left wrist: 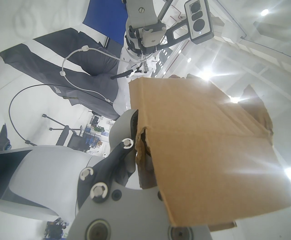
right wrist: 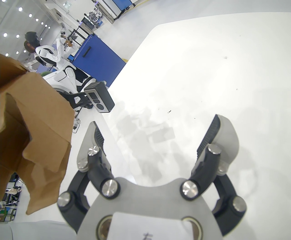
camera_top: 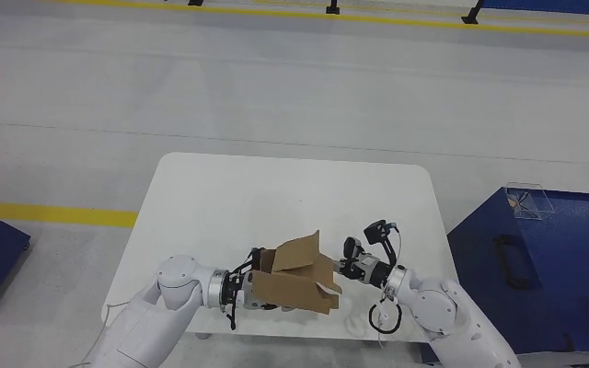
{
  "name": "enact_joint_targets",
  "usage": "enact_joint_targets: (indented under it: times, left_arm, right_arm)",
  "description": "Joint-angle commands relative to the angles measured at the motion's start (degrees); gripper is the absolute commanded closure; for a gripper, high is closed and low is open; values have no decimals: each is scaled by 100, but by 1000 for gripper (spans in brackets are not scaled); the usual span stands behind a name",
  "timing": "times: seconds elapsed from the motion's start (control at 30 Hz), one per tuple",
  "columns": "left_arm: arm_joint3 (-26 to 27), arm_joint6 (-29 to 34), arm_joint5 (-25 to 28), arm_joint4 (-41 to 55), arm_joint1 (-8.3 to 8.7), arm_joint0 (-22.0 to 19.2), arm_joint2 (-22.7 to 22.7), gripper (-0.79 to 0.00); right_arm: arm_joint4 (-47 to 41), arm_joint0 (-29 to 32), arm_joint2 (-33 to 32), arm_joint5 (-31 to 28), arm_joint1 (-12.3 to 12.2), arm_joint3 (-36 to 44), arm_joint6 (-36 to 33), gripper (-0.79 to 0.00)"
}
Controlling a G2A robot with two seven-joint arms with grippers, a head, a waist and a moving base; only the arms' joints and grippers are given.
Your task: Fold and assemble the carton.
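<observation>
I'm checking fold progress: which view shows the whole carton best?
Top view: the carton shows whole, one flap raised. The left wrist view gives one panel close up, gripped by the left claw; the right wrist view catches flaps beside the open right claw.

We look along our left gripper (left wrist: 136, 134) from close behind. One grey finger (left wrist: 125, 127) lies against the near edge of the carton (left wrist: 204, 147); the other finger is hidden behind the board. The carton stretches ahead of the gripper and off to one side, a brown panel with a crease running across it and a ragged tear right at the finger. Past the panel's far corner a darker flap (left wrist: 255, 102) stands up. Beyond the fingertip, well apart, we see the right arm (left wrist: 141, 20), its camera (left wrist: 199, 21) on a black bracket, and a white cable (left wrist: 84, 48) looping away from it.
</observation>
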State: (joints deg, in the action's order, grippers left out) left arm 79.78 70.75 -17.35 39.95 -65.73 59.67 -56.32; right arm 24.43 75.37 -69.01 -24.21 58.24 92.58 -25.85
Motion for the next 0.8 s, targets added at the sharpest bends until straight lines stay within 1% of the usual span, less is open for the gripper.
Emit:
enact_joint_targets:
  times: [0.0,0.27,0.57,0.67,0.77]
  left_arm:
    - [-9,-48,10,-16,-2,-5,17,0]
    - [-99,-160,-61,31,-8,-41,44,0]
    - [-237,-324,-293,238,-5,-100,-31,0]
    - [-308,-427,-408,305,-15,-136,-20,0]
    - [-335,-399,-411,292,-24,-157,38,0]
  right_arm:
    - [-32,2,-16,-66,1,-28,-8,-785]
    - [-106,203,-354,-160,-52,131,-50,-785]
    - [-183,536,-739,-154,-109,605,-90,-785]
    - [-209,641,-746,-191,-114,730,-149,-785]
    - [-147,592,-608,-145,-97,725,-255,-785]
